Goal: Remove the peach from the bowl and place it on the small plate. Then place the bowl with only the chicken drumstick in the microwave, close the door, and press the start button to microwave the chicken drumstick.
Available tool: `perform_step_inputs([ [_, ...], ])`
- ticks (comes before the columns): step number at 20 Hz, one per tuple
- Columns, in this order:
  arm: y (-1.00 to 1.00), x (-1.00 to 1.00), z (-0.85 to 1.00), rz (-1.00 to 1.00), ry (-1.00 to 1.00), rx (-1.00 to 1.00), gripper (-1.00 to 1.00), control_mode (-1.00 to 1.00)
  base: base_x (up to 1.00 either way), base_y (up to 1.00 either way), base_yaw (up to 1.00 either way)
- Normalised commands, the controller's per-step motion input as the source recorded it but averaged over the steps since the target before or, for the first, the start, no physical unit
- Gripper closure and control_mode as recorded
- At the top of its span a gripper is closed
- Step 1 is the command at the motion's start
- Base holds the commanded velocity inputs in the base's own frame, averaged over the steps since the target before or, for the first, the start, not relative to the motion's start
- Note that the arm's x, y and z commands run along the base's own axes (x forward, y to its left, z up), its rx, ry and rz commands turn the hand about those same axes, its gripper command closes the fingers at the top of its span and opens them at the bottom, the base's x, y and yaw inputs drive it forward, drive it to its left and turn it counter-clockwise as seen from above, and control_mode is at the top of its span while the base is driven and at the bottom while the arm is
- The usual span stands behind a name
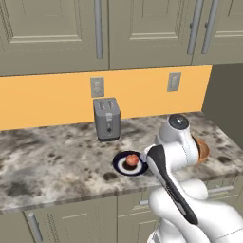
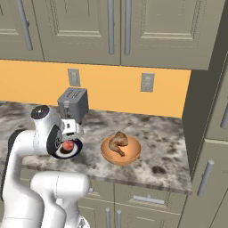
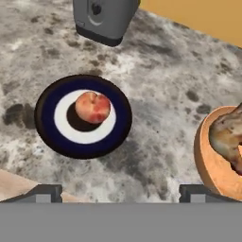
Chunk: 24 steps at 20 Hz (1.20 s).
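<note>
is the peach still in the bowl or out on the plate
Out. The peach sits on the small plate, apart from the bowl, which holds only the chicken drumstick.

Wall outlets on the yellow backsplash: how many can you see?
2. One outlet sits directly above the toaster; the other outlet is further right, near the corner by the tall cabinet. More could lie outside the frame.

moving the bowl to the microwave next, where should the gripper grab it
Pinch the bowl's rim from above, one finger inside and one outside. It is shallow and too wide to span. Pick the rim farthest from the small plate, clear of the chicken drumstick.
</note>
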Motion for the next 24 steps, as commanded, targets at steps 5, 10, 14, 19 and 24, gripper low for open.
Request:
perform_step_inputs([
  [5,-1.0,-0.28,0.34,-0.41,-0.05,0.25,-1.0,-1.0,0.0,0.0,0.0],
  [10,-0.99,-0.26,0.0,-0.33,0.0,0.23,-1.0,-1.0,0.0,0.0,0.0],
  [14,-1.0,-0.34,-0.02,-0.36,0.0,0.28,-1.0,-1.0,0.0,0.0,0.0],
  [19,-0.94,-0.18,-0.16,-0.29,0.0,0.24,-1.0,-1.0,0.0,0.0,0.0],
  [24,-0.34,0.2,-0.37,-0.12,0.01,0.13,-1.0,-1.0,0.0,0.0,0.0],
])
